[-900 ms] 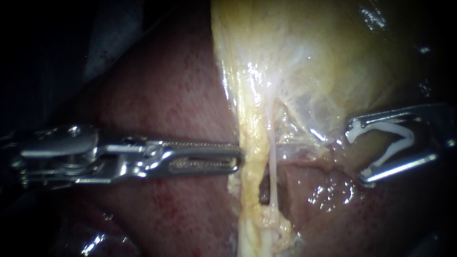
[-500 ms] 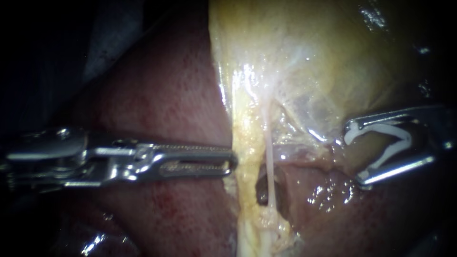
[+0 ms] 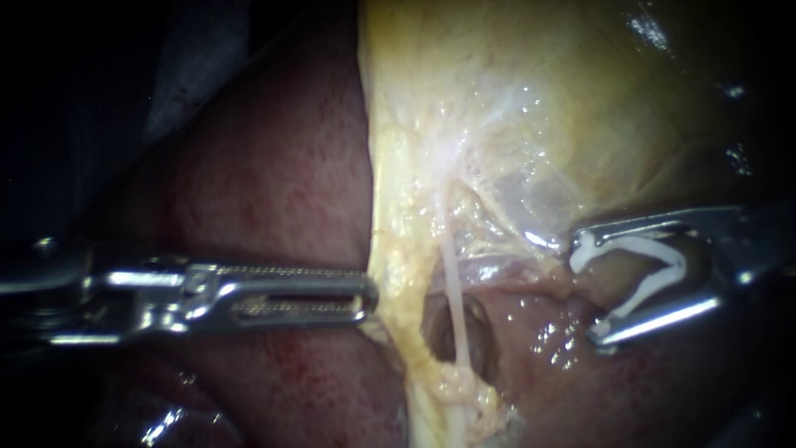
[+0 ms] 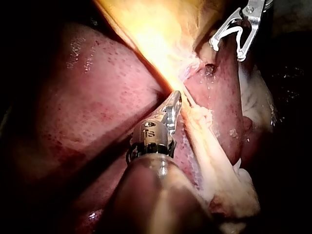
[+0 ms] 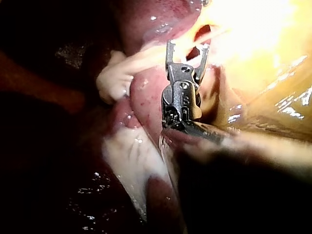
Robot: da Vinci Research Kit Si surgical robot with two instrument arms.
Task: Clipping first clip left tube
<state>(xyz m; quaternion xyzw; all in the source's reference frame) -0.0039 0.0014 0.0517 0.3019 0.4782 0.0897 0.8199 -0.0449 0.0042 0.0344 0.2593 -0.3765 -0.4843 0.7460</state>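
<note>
My left instrument (image 3: 365, 294) comes in over the liver (image 3: 274, 166). Its jaws lie together on the edge of a thick yellow band of tissue (image 3: 398, 265), the left tube, and hold it pulled leftward. Just right of the band, a thin pale tube (image 3: 452, 290) runs down from the gallbladder (image 3: 539, 108). A dark window (image 3: 477, 332) gapes around the pale tube. My right instrument (image 3: 584, 290) stands wide apart, carrying a white clip (image 3: 647, 270), a short way right of both tubes. The left wrist view shows my left instrument (image 4: 173, 105) at the band and my right instrument (image 4: 234, 34) beyond.
Dark red liver (image 4: 97, 87) lies under and beside both instruments. In the right wrist view, my right instrument (image 5: 187, 48) points at a pale tube (image 5: 146, 61), with whitish tissue (image 5: 131, 156) below it. Wet glare covers the gallbladder wall (image 3: 448, 133).
My left instrument has drawn back to the left, taking the yellow band with it. The window between the tubes has widened. My right instrument has edged left towards the tubes.
</note>
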